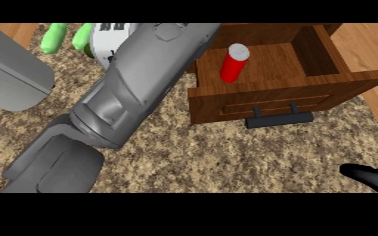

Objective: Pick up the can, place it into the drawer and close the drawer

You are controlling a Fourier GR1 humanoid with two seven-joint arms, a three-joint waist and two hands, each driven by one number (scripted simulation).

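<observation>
Only a black tip of our right hand (362, 174) shows at the lower right edge of the frame, held above the counter (214, 155), and we cannot tell how far it is open or whether it has hold of anything. Our left hand is out of sight: the grey left forearm (140, 80) runs from the lower left up to the top centre, where its end passes beyond the frame's upper edge. Right of the forearm, the wooden drawer (266, 100) stands pulled open in the upper right, its front panel facing us with a dark handle (279, 118) below it. Inside, the red can (235, 62) stands upright on the drawer floor, toward its left side, with bare wood to its right. Speckled beige counter spreads wide across the lower middle between forearm and right hand. In the upper left, two green things (53, 37) and a white object (111, 37) lie partly behind the forearm.
</observation>
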